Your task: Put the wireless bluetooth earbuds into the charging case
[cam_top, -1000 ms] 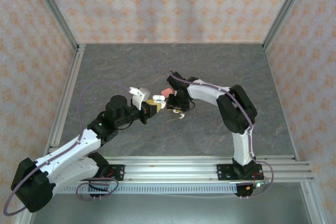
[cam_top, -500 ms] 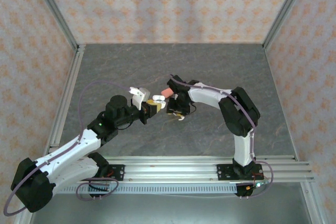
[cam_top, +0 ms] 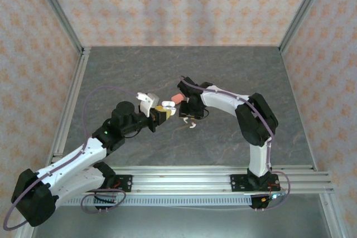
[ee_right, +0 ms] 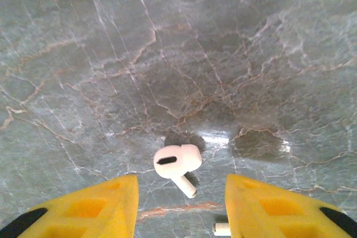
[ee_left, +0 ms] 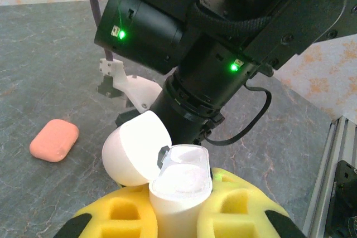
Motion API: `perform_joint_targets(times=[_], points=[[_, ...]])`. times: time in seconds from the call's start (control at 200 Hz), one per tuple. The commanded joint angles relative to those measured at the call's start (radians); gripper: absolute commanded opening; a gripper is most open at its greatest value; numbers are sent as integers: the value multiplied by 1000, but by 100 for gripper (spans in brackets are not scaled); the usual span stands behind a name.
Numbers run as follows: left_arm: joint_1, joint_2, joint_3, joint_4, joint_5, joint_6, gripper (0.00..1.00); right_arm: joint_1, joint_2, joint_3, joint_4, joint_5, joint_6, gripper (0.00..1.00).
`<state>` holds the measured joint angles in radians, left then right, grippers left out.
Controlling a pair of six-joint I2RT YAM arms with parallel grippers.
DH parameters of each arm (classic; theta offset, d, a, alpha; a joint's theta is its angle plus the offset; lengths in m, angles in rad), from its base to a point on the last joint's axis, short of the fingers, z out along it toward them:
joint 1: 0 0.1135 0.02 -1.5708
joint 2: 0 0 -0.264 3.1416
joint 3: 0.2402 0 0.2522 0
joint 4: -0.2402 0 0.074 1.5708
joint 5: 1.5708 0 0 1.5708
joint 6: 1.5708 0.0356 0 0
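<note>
A grey, marble-veined table (cam_top: 223,71) fills the floor of a booth with patterned walls (cam_top: 178,4), and my 2 arms reach in from its near edge to meet near the middle. My left arm (cam_top: 83,154) stretches up and to the right; my right arm (cam_top: 251,121) bends up, then back to the left. My left gripper (ee_left: 178,204), with yellow padded fingers, is clamped tight on a white case (ee_left: 178,185), holding it upright. Its rounded lid (ee_left: 135,147) is flipped open and hangs to the left of the case body. From my left wrist, the black wrist of my right arm looms just behind the case, with 2 small green lights glowing on it. My right gripper (ee_right: 179,190) hangs over the table, pointing down, its jaws partly open and holding nothing. A pink case (ee_left: 54,140), closed and pebble-shaped, lies flat on the table to the left of the white case and apart from it, seen from my left wrist. From my right wrist, 1 white earbud (ee_right: 177,163) lies on the table in the gap between my yellow fingers, touching neither, its short stem pointing down and right. The tip of another white stem (ee_right: 221,228) shows at the bottom edge, just beside my right-hand finger; I cannot tell whether they touch.
</note>
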<state>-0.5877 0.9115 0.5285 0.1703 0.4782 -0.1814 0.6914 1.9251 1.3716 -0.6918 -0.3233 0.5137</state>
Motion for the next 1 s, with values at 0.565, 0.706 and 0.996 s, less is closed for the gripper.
perform_joint_targets(times=[0.565, 0.706, 0.996], points=[[-4, -10, 5, 14, -10, 23, 0, 19, 107, 112, -96, 45, -57, 42], [-4, -7, 7, 10, -11, 27, 0, 22, 113, 113, -104, 53, -57, 40], [-4, -8, 8, 2, -7, 33, 0, 23, 139, 117, -101, 46, -57, 32]])
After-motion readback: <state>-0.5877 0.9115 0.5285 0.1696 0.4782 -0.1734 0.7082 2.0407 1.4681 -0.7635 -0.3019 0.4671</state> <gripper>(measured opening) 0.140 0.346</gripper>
